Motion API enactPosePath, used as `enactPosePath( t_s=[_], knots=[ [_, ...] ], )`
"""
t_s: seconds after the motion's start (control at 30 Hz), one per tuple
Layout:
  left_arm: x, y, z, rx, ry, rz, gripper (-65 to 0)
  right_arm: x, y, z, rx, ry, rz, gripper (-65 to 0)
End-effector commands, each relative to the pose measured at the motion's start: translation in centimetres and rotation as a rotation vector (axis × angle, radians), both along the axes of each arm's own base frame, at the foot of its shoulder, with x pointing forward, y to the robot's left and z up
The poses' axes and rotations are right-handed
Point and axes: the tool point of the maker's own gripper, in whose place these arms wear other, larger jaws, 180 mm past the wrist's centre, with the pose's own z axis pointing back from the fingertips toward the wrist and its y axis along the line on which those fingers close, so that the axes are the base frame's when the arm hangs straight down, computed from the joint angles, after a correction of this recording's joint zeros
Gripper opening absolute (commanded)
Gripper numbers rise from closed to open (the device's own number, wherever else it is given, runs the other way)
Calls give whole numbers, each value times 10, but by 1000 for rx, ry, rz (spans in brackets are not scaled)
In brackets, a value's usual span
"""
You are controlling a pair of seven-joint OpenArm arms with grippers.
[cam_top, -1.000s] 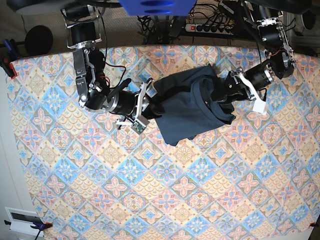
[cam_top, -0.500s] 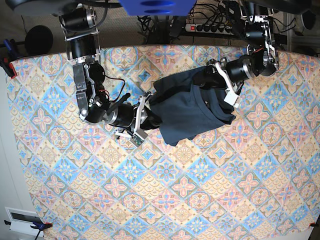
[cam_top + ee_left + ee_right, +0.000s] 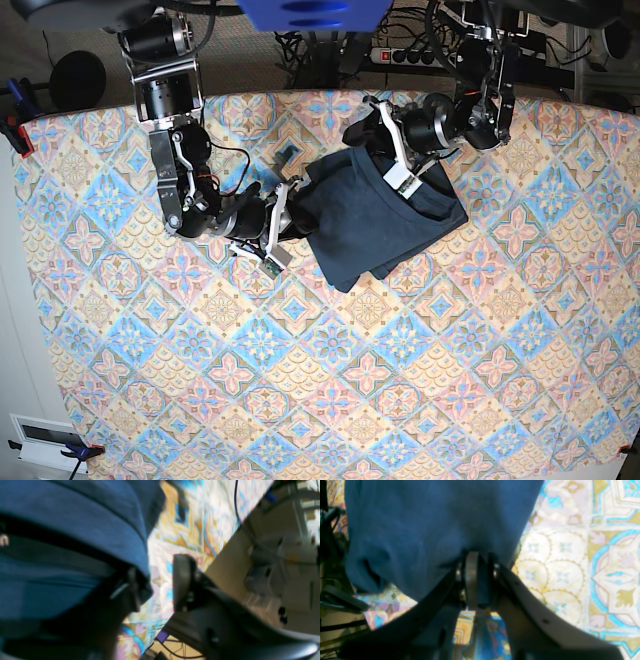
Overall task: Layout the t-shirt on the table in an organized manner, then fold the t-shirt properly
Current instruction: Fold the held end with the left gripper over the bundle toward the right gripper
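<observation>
The dark navy t-shirt (image 3: pixel 380 220) lies bunched on the patterned table (image 3: pixel 350 380), toward the far side. My right gripper (image 3: pixel 297 215) is at the shirt's left edge. In the right wrist view this gripper (image 3: pixel 481 580) is shut on a fold of the t-shirt (image 3: pixel 432 530). My left gripper (image 3: pixel 362 128) hovers at the shirt's far edge. In the blurred left wrist view its jaws (image 3: pixel 160 585) stand apart with the table (image 3: pixel 190 530) showing between them. The t-shirt (image 3: pixel 75 530) drapes over one finger (image 3: pixel 132 590).
A power strip (image 3: pixel 420 55) and cables lie behind the table's far edge. Clamps (image 3: pixel 15 130) hold the cloth at the left edge. A white device (image 3: pixel 45 440) sits past the near left corner.
My left arm swung from the shirt's right side to its far edge, and its jaws narrowed. The shirt's right part dropped flatter. The right gripper kept its hold.
</observation>
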Motion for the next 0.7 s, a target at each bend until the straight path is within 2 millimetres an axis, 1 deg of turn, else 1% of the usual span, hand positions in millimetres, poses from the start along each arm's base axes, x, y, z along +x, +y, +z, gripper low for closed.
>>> enactPosePath(
  t_s=[0.0,0.03,0.1,0.13,0.23,0.33,0.5,0.6,0.67],
  knots=[
    [8,-2,11,-32,-40,7,-612,12,5,17,43,-48,-5,-586],
    [9,0,12,-28,-44,10,-650,11,5,17,43,-48,-5,-586],
    [9,4,15,-17,-57,0,-646,11,5,17,43,-48,-5,-586],
    [9,5,21,-11,-80,-11,-634,11,5,17,43,-46,-5,-586],
    [1,11,27,19,-103,-39,-650,11,5,17,43,-48,-4,-586],
    [-5,25,24,61,-97,-56,-650,11,5,17,43,-46,-5,-586],
    [-18,40,15,109,-67,-78,-649,10,5,16,41,-42,-3,-586],
    [-22,49,11,139,-59,-87,-649,10,5,16,41,-42,-3,-586],
    [-23,52,10,148,-57,-92,-649,9,5,15,41,-41,-3,-586]
  ],
)
